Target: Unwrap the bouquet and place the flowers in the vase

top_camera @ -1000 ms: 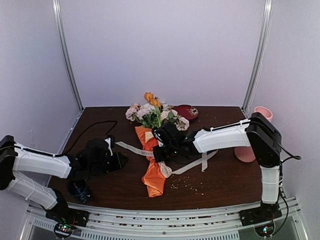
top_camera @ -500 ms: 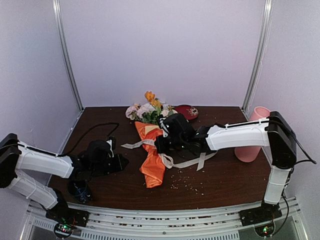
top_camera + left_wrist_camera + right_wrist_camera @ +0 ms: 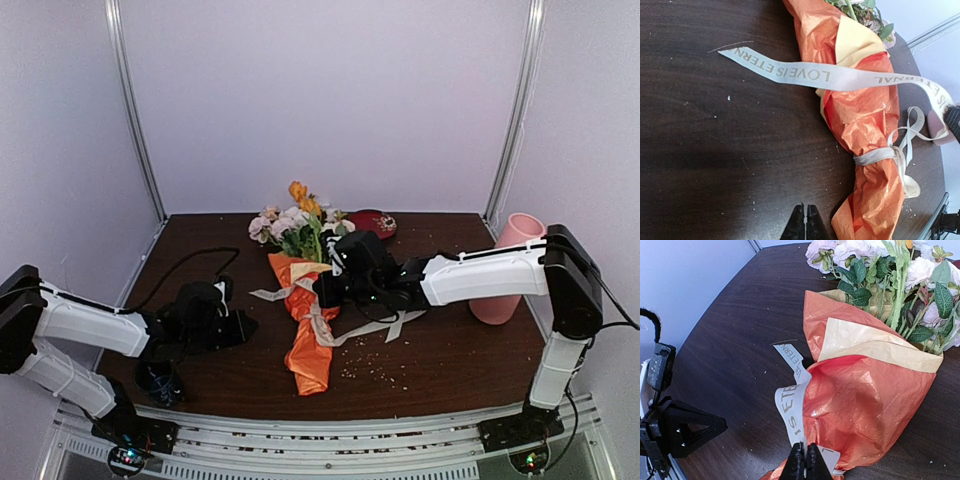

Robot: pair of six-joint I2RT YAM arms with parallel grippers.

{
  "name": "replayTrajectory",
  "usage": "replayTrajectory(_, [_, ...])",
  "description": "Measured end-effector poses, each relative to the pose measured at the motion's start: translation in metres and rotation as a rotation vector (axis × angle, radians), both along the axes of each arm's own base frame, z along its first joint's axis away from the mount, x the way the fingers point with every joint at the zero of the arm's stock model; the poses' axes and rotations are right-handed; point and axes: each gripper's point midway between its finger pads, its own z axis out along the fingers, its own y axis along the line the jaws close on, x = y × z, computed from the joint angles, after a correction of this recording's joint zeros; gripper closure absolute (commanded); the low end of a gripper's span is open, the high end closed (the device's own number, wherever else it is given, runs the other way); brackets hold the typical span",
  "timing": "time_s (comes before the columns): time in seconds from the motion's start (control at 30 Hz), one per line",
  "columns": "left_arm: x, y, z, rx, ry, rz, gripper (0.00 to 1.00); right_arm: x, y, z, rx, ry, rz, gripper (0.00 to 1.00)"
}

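Dark wood table: bouquet lying flat mid-table, knot intact. Right gripper clamped on ribbon, lifting it since a second ago. Left gripper closed, empty. Vase far right.

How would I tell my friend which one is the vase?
Look at the brown table, along its right edge. The vase is there, partly behind the white right arm. It is the only tall pink thing; the dish is flat and dark red, the cup small and dark.
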Motion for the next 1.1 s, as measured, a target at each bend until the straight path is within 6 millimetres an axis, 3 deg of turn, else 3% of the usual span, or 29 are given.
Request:
replayTrajectory(0.27, [-0.001, 0.001, -0.002, 0.003, 0.003, 0.000, 0.94, 0.000, -0.001, -0.002, 0.002, 0.001, -0.007, 1.00])
replayTrajectory(0.37, [-0.001, 0.001, -0.002, 0.003, 0.003, 0.001, 0.94, -0.001, -0.003, 0.011, 0.015, -0.020, -0.004, 1.00])
replayTrajectory(0.47, [0.000, 0.001, -0.002, 0.005, 0.002, 0.002, 0.94, -0.004, -0.008, 0.057, 0.085, -0.082, 0.004, 1.00])
replayTrajectory(0.63, [0.000, 0.004, 0.001, 0.008, -0.006, 0.013, 0.94, -0.022, -0.036, 0.196, 0.347, -0.307, 0.009, 1.00])
replayTrajectory(0.7, [0.001, 0.006, 0.004, 0.011, -0.013, 0.022, 0.94, -0.034, -0.052, 0.246, 0.448, -0.390, 0.007, 1.00])
replayTrajectory(0.77, [0.002, 0.009, 0.009, 0.014, -0.030, 0.029, 0.94, -0.044, -0.067, 0.281, 0.521, -0.456, 0.006, 1.00])
replayTrajectory(0.83, [0.003, 0.012, 0.014, 0.025, -0.048, 0.034, 0.95, -0.051, -0.077, 0.302, 0.564, -0.495, 0.006, 1.00])
replayTrajectory(0.93, [0.004, 0.016, 0.021, 0.052, -0.077, 0.037, 0.95, -0.055, -0.084, 0.315, 0.583, -0.522, 0.005, 1.00])
replayTrajectory(1.1, [0.009, 0.019, 0.043, 0.062, -0.151, 0.035, 0.95, -0.050, -0.076, 0.301, 0.538, -0.502, 0.009, 1.00])
